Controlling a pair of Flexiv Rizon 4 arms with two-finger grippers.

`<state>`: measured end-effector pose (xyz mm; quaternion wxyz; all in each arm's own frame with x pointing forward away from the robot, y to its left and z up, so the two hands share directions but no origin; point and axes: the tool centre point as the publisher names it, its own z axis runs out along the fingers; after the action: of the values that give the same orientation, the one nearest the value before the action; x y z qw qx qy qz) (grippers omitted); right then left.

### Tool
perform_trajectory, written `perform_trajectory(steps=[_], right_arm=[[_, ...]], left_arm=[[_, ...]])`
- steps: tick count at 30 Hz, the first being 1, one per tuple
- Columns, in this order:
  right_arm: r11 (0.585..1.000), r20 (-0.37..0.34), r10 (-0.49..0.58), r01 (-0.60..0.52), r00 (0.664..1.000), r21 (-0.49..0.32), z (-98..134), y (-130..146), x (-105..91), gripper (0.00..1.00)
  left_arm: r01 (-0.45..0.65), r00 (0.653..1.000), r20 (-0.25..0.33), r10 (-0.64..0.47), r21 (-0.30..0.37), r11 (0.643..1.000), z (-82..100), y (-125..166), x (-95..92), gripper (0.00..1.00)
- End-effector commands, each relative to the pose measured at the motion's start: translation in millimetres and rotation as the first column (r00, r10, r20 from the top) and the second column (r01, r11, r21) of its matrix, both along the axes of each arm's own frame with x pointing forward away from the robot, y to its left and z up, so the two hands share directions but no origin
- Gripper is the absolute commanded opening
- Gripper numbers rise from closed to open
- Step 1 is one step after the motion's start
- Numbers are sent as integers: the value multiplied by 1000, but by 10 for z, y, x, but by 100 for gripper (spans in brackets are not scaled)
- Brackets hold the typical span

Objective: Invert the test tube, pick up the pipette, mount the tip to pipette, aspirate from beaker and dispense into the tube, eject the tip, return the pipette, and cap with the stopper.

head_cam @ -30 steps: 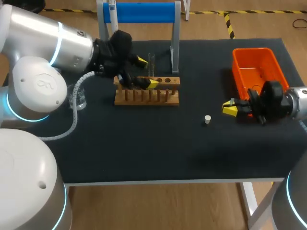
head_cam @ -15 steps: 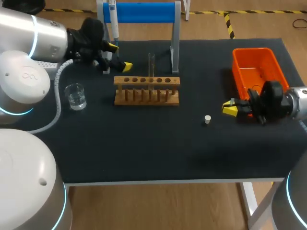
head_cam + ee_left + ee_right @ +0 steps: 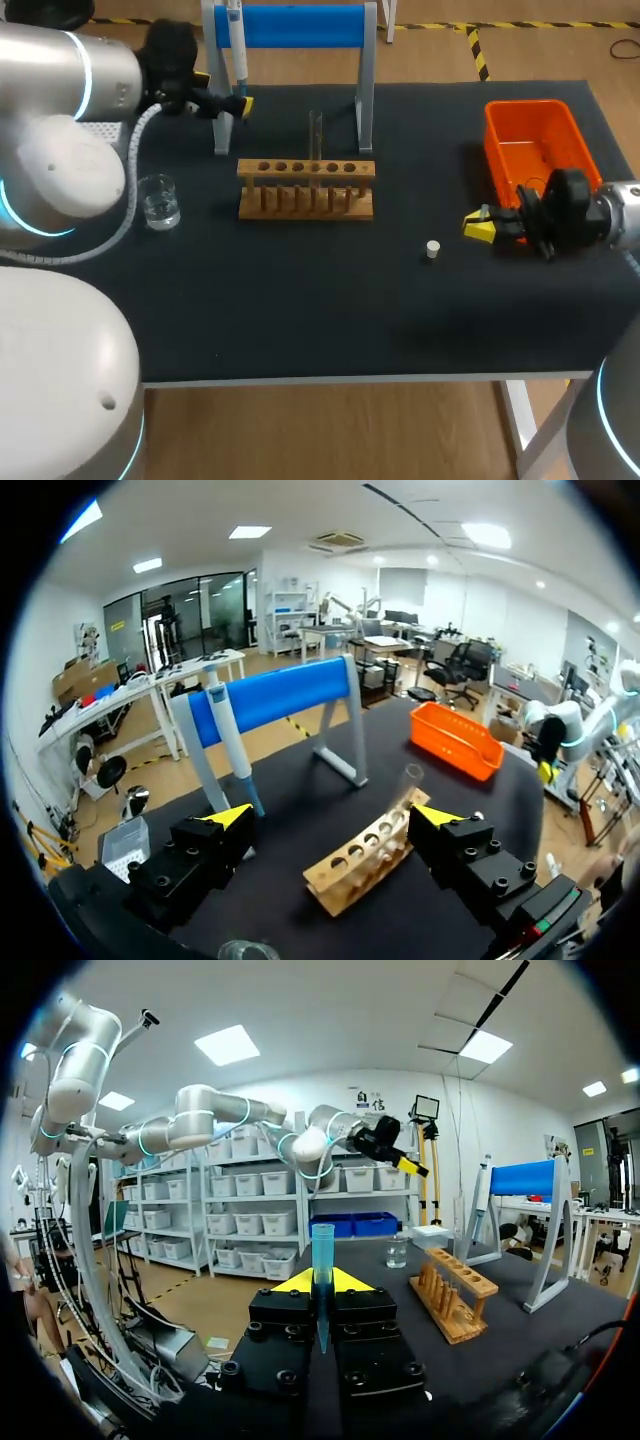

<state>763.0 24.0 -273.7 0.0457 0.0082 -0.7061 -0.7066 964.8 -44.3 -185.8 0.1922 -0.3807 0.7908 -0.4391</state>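
Note:
My left gripper (image 3: 225, 92) stands open at the table's back left, right beside the white pipette (image 3: 237, 40) that hangs on the blue-barred stand (image 3: 300, 25). Seen from the left wrist, the pipette (image 3: 225, 742) is just ahead of the open fingers (image 3: 228, 815), with nothing between them. A clear test tube (image 3: 316, 138) stands upright in the wooden rack (image 3: 306, 188). The water beaker (image 3: 159, 200) sits left of the rack. My right gripper (image 3: 480, 226) is shut on a blue pipette tip (image 3: 322, 1260). A small white stopper (image 3: 433, 249) lies just left of it.
An orange bin (image 3: 535, 140) stands at the right rear, behind my right gripper. The stand's two grey legs (image 3: 365, 100) rise behind the rack.
My left arm has drawn back from the rack and swung left and rearward to the pipette stand, gripper open throughout. The tube stays in the rack. The right arm has not moved.

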Motion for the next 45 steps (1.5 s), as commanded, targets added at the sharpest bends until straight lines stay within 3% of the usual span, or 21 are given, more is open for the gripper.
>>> perform_trajectory(steps=[1,5,7,13,19,30,45], right_arm=[[1000,1,0,0,1000,-1,2,-11,-10,0],[1000,1,0,0,1000,-1,2,-11,-10,0],[1000,1,0,0,1000,-1,2,-11,-10,0],[1000,1,0,0,1000,-1,2,-11,-10,0],[1000,1,0,0,1000,-1,2,-11,-10,0],[1000,1,0,0,1000,-1,2,-11,-10,0],[1000,1,0,0,1000,-1,2,-11,-10,0]], left_arm=[[-117,993,26,116,65,991,-67,-150,190,100],[-196,980,42,193,94,976,-97,-151,308,100],[-243,970,43,240,76,967,-96,-153,345,100],[-405,914,64,400,93,910,-112,-92,491,100],[-486,871,118,476,81,870,-112,-76,597,100],[-577,808,186,559,64,814,-99,-83,830,100],[-627,764,176,620,-24,779,-141,-81,1183,100]])
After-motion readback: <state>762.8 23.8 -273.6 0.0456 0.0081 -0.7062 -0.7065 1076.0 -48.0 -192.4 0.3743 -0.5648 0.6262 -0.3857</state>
